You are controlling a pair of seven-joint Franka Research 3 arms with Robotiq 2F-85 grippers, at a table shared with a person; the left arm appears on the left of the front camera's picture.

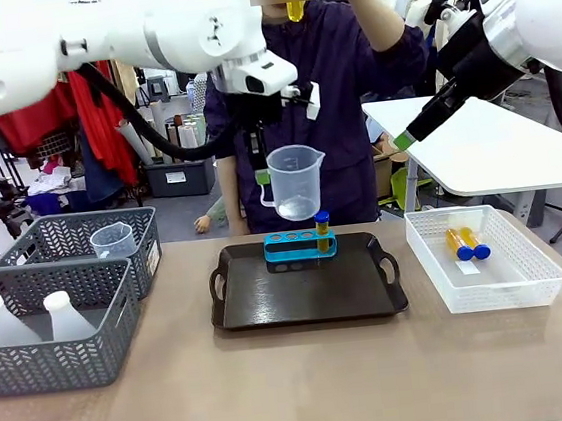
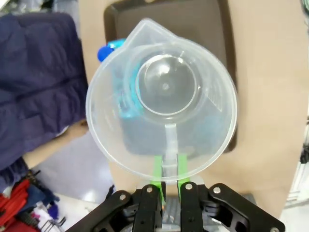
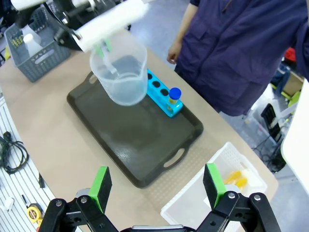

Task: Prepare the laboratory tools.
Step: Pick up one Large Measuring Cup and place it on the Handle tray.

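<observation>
Beige table (image 1: 281,401) carries a black plastic tray with two handles (image 1: 300,294) at centre. Two grey lattice baskets (image 1: 56,363) stand at the robot's left and a white lattice basket (image 1: 496,295) at its right. The clear plastic measuring beaker with handle and spout (image 1: 296,181) hangs in the air over the tray's far edge, just above the blue tube rack (image 1: 287,248) and not touching it. The left gripper (image 2: 168,166) has it by the handle alone, green pads closed narrow on the thin strap; the wrist view looks straight down into the empty cup. Judgement: light, thin-walled, smooth, somewhat springy. A handle grip leaves the body free to tip, so set-down wants a slow, level descent. The right gripper (image 3: 157,186) hovers high to the right of the tray, jaws wide, holding nothing. Two whitish translucent conical flasks (image 1: 1,322) stand upright in the nearer grey basket; likely light and stiff, best taken at the narrow neck. A second clear beaker (image 1: 113,240) sits in the farther grey basket. One small amber tube with a blue cap (image 1: 322,228) stands upright in the rack's right-end hole. Two more amber tubes (image 1: 454,243) lie side by side in the white basket. Judgement: slick, prone to roll, possibly breakable; grip across the body just below the cap.
</observation>
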